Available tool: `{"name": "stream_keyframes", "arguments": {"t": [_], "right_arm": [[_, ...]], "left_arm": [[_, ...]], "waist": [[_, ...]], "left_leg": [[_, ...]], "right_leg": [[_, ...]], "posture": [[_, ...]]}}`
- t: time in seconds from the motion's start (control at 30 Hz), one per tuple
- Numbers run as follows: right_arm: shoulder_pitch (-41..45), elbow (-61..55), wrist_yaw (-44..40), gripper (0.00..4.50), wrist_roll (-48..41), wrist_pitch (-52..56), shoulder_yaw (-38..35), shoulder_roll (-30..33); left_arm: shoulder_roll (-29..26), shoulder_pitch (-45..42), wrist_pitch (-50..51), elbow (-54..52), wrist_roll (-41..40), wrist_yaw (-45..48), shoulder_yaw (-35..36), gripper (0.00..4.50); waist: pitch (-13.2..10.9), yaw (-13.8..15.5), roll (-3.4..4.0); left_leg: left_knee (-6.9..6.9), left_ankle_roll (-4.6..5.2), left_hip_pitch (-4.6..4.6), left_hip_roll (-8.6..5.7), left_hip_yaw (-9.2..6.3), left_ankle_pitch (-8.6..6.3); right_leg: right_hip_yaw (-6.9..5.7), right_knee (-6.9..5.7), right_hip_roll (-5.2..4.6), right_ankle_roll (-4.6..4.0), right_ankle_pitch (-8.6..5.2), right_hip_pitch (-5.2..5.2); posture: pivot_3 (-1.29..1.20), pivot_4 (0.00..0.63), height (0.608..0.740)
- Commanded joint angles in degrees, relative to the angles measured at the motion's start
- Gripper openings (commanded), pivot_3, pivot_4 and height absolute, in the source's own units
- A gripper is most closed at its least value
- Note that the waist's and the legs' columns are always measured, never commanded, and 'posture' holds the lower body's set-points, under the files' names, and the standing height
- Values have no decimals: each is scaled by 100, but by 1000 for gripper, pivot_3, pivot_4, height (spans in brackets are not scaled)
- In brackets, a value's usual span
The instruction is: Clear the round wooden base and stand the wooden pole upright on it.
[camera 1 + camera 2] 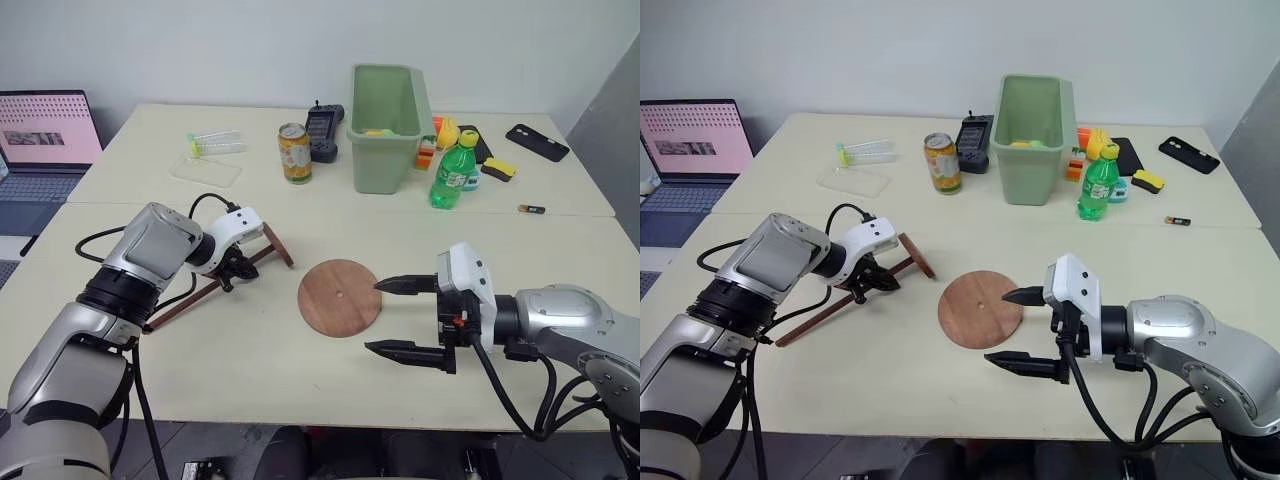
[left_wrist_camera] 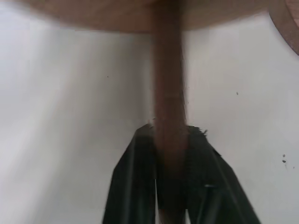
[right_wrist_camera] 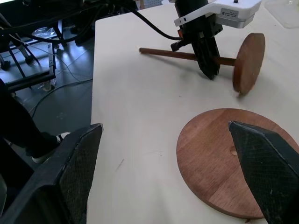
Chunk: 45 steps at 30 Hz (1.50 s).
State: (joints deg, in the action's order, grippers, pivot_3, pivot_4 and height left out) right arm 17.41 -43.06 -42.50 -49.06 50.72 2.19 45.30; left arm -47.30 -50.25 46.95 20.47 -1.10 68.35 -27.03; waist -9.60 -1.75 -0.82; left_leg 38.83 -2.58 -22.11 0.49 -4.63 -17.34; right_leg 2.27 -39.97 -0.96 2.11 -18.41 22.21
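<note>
The round wooden base point(image 1: 340, 296) lies flat mid-table with its small centre hole showing and nothing on it. To its left the wooden pole point(image 1: 180, 310) lies on the table, its fixed disc point(image 1: 278, 245) standing on edge at the end nearer the base. My left gripper point(image 1: 235, 272) points down and is shut on the pole's rod just behind that disc; the left wrist view shows the rod point(image 2: 169, 84) pinched between the two fingers. My right gripper point(image 1: 375, 316) hovers open at the base's right edge, with one fingertip over the rim.
Along the back stand a green bin point(image 1: 385, 125), a soda can point(image 1: 294, 152), a green bottle point(image 1: 455, 170), a black device point(image 1: 323, 130), plastic tubes point(image 1: 215, 143) and a phone point(image 1: 537, 142). A laptop point(image 1: 45, 140) sits far left.
</note>
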Motion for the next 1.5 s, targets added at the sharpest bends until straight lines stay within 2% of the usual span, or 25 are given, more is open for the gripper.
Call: {"name": "stream_keyframes", "arguments": {"t": [0.03,0.2,0.27,0.33,0.5,0.7,0.77,0.87,1.5], "right_arm": [[84,-115,-23,4500,-88,-69,-218,101],[-5,-117,-67,4500,-74,-95,-391,277],[-72,-114,-85,4500,-57,-106,-540,399],[-189,-99,-84,4500,-39,-125,-758,531],[-541,-134,-133,4500,320,-530,-1139,706],[-1134,-418,117,4500,895,-1198,-1102,372],[-1284,-430,217,4500,1133,-1317,-901,266],[-1499,-486,422,4500,1249,-1389,-795,33],[-1529,-298,433,4500,1505,-1358,-123,-130]], "left_arm": [[-71,-290,-63,130,-25,-104,505,267],[84,-411,-420,-165,-531,-379,1482,267],[282,-423,-587,-459,-962,-417,2027,267],[612,-432,-487,-997,-1694,-354,2687,267],[1415,-277,-214,-2167,-2697,-909,3430,267],[2662,450,-978,-3151,-2979,-1792,3425,267],[3113,660,-1390,-3210,-2909,-2163,3430,267],[3459,937,-1777,-3187,-2819,-2403,3329,267],[3255,2080,-2446,-3814,-2733,-2471,2659,267]], "waist": [[0,0,-1],[-2,2,-3],[-2,17,-3],[-2,28,-3],[-1,23,-5],[1,22,-8],[1,22,-8],[3,23,-9],[3,25,-9]], "left_leg": [[0,0,0,0,-1,0],[2,0,-4,1,-3,0],[2,0,-5,-1,-2,0],[9,-1,-15,-2,-8,1],[19,-5,-37,-3,-18,3],[17,-5,-27,-1,-13,3],[19,-6,-27,1,-12,3],[19,-6,-24,-2,-11,4],[16,-6,-9,-5,-7,3]], "right_leg": [[0,0,0,0,0,0],[-2,0,-2,0,0,1],[-3,1,-9,0,0,1],[-4,3,-14,0,0,2],[-1,4,-19,1,1,8],[8,1,-18,2,1,4],[8,-2,-18,1,2,4],[9,-2,-17,1,2,2],[7,1,-9,1,2,-9]], "posture": [[0,150,740],[0,150,740],[0,150,740],[0,150,740],[0,150,740],[0,150,740],[0,150,740],[0,150,740],[0,150,740]]}}
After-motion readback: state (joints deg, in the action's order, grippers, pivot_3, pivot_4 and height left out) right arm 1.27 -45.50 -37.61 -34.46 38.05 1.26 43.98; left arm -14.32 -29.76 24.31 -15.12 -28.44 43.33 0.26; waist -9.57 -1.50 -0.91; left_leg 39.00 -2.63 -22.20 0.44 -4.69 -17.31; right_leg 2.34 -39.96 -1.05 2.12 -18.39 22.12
